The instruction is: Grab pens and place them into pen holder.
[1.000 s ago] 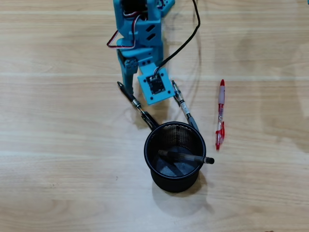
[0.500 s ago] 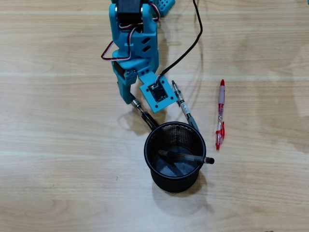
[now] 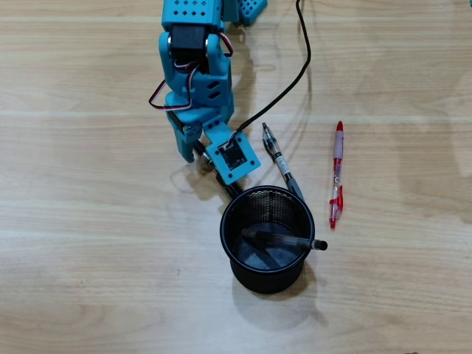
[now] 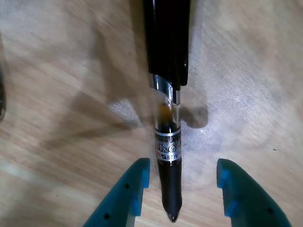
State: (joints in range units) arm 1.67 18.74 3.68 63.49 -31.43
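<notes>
A blue gripper [image 4: 182, 198], fingers spread, straddles a black pen [image 4: 169, 156] lying on the wooden table [image 4: 57, 94], lined up to pinch it. In the overhead view the mesh pen holder [image 3: 267, 237] sits at five o'clock, one pen inside already.

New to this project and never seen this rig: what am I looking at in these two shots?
It is a small teal robot arm on a wooden table.

The overhead view looks straight down. It shows a black mesh pen holder with one pen already inside, a black pen lying beside it, and a red pen further right.

The wrist view comes from a camera on the arm. The two teal prongs are the gripper, which is open, with a black M&G pen lying between them. Nothing is gripped yet.
</notes>
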